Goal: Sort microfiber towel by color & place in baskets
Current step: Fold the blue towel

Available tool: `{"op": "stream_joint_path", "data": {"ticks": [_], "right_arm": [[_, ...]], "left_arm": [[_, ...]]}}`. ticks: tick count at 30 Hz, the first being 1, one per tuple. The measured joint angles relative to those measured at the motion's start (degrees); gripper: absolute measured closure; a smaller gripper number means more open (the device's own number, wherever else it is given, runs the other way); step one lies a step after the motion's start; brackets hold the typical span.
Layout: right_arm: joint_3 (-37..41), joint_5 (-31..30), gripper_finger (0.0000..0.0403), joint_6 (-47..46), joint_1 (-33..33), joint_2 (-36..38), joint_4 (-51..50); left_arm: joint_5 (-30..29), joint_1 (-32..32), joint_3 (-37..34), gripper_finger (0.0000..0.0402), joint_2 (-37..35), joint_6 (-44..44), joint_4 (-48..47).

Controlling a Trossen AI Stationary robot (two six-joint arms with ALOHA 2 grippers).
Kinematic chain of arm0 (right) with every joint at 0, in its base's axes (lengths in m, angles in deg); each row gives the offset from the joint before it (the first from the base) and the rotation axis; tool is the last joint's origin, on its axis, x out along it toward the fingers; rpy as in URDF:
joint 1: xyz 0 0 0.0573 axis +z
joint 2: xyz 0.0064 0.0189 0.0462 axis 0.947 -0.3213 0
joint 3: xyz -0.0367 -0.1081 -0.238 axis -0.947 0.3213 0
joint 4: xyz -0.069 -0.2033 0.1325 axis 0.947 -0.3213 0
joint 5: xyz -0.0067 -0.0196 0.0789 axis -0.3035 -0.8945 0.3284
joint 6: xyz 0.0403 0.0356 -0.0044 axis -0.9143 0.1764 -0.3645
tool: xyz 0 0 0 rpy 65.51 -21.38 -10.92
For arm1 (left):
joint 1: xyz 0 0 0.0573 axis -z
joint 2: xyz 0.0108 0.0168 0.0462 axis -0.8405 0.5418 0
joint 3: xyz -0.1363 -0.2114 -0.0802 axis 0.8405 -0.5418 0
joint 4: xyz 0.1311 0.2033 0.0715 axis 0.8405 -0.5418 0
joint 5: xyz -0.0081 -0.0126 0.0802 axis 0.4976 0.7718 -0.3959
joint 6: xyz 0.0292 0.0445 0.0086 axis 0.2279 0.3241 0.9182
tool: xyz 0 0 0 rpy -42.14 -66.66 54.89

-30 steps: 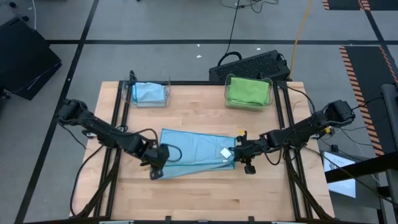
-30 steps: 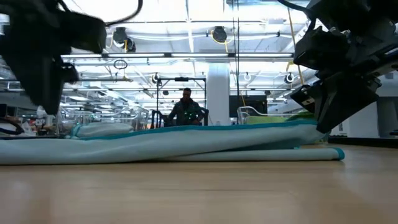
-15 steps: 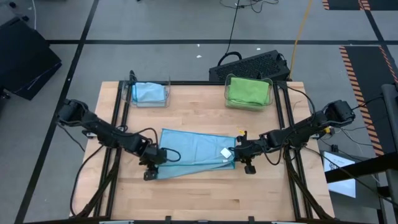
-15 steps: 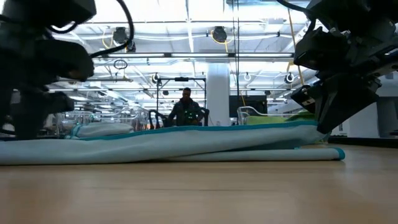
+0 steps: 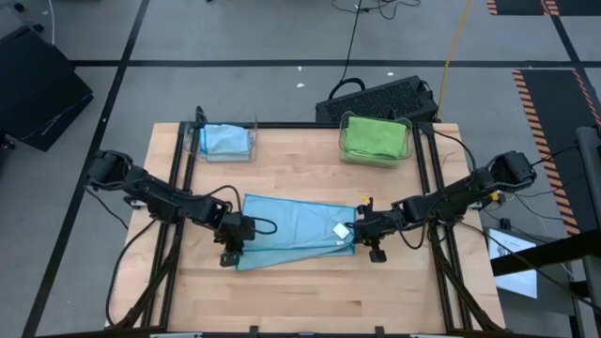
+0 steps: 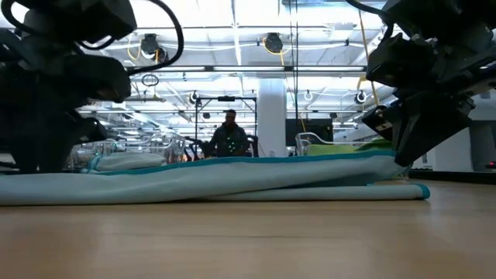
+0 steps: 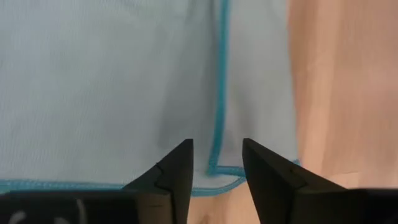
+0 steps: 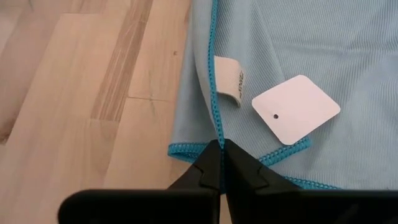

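High view shows you the blue towel lying lengthwise between both grippers: right gripper pinches its corner, left gripper straddles the opposite hem, fingers parted.

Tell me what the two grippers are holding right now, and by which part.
The right gripper pinches the blue towel at a stitched corner, near its white tag. The left gripper stands open astride the towel's opposite corner, gripping nothing yet.
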Motion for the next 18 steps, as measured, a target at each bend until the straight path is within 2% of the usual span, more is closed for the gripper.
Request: {"op": "stream_joint_path", "data": {"ticks": [8,12,15,18], "right_arm": [[0.00,-0.01,0.0403,0.82,0.00,0.00,0.03],[0.00,-0.02,0.0403,0.78,0.00,0.00,0.04],[0.00,-0.02,0.0403,0.80,0.00,0.00,0.07],[0.00,-0.02,0.0403,0.80,0.00,0.00,0.07]], "left_arm": [[4.72,-0.46,-3.37,0.0268,0.00,-0.83,4.79],[4.99,-0.46,-3.54,0.0270,0.00,-1.80,5.30],[5.00,-0.46,-3.54,0.0296,0.00,-1.49,6.21],[4.98,-0.46,-3.54,0.0347,0.00,-0.89,7.11]]}}
